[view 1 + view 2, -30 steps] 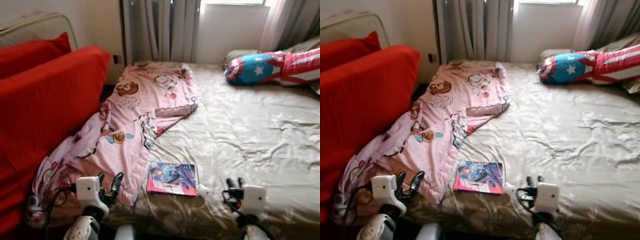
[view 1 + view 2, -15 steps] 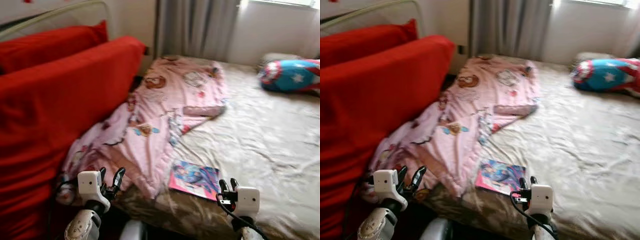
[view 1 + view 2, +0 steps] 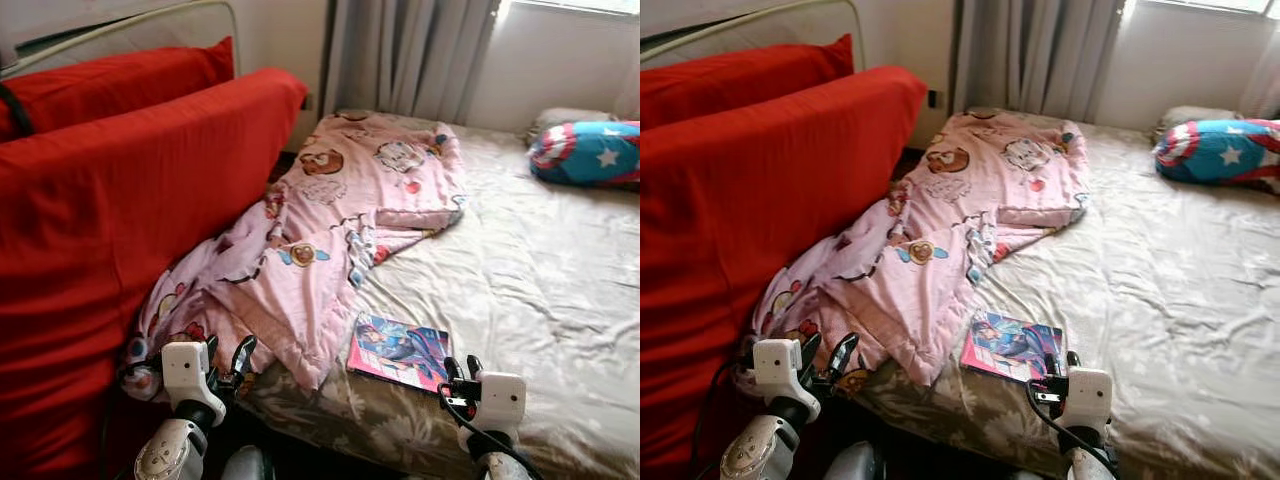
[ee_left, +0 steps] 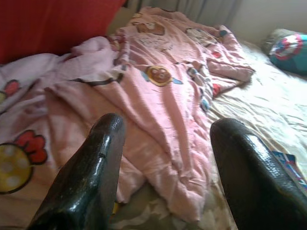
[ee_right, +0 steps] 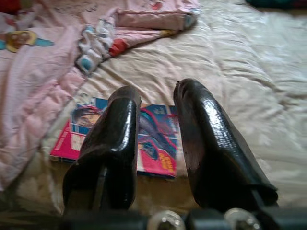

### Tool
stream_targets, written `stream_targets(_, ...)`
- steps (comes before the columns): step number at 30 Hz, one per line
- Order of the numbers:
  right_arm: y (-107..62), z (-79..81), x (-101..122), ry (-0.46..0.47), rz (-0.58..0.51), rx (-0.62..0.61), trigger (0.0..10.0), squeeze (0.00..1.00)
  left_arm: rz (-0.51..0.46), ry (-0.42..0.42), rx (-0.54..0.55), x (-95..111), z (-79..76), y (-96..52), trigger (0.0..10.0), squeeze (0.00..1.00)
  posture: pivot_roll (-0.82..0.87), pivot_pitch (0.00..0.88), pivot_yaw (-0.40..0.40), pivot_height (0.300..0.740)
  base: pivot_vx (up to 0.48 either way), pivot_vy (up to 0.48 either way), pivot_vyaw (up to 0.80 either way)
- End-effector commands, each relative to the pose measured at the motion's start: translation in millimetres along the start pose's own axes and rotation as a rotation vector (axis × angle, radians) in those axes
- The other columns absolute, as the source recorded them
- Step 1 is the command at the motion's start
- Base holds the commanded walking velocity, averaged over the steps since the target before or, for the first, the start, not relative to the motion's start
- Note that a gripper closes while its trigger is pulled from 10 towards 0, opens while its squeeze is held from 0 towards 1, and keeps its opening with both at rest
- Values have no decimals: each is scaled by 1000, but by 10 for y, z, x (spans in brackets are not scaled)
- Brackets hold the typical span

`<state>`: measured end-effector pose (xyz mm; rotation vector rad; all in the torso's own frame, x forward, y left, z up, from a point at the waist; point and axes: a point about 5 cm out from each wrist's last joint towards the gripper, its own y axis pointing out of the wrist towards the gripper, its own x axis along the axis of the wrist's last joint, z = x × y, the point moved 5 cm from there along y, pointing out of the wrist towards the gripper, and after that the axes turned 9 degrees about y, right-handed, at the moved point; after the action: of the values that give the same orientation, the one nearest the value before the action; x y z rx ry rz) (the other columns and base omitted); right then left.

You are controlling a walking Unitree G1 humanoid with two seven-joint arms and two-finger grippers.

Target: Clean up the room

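at the bottom left of the left eye view the left gripper [image 3: 226, 358] is raised on its silver arm, fingers pointing up and forward and spread well apart, poised just before the near hanging edge of the pink cartoon blanket [image 3: 330, 225]. at the bottom right the right gripper [image 3: 460, 368] is held upright too, its two black fingers close together with only a narrow gap between them, pinching nothing, tips just at the near corner of the magazine [image 3: 400, 349]. the magazine lies flat on the beige bedsheet [image 3: 520, 270] near the bed's front edge, beside the blanket's lower fold. the blanket runs from the lower left up toward the centre top of the frame, one side bunched against the red sofa [image 3: 110, 220] filling the left. farther back, at the upper right, a star-and-stripes pillow [image 3: 590, 152] rests by the wall, with grey curtains [image 3: 410, 55] at the top centre.
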<state>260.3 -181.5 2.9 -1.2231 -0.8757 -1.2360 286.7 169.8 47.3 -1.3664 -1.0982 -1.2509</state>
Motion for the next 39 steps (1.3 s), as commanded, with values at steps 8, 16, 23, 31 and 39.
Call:
stream_targets(8,46,-192,22,64,3,-102,10000,0,2,0,-22,-3,-52,16,10000,0,-24,0,-48,645,0,0,0)
stream_targets(16,64,-216,47,81,-14,-115,10000,0,5,0,-20,-10,-50,9,10000,0,-24,7,-48,645,0,0,-544)
stream_targets(23,77,-167,51,61,-13,-95,10000,0,7,-1,-21,-18,-50,-4,10000,0,-23,12,-47,645,35,0,0)
stream_targets(31,98,-165,54,56,-13,-94,10000,0,8,-3,-25,-23,-62,-9,10000,0,-25,16,-47,645,296,0,0)
stream_targets(39,139,-181,83,48,-16,-102,10000,0,10,-2,-24,-34,-63,-7,10000,0,-32,13,-48,645,303,0,0)
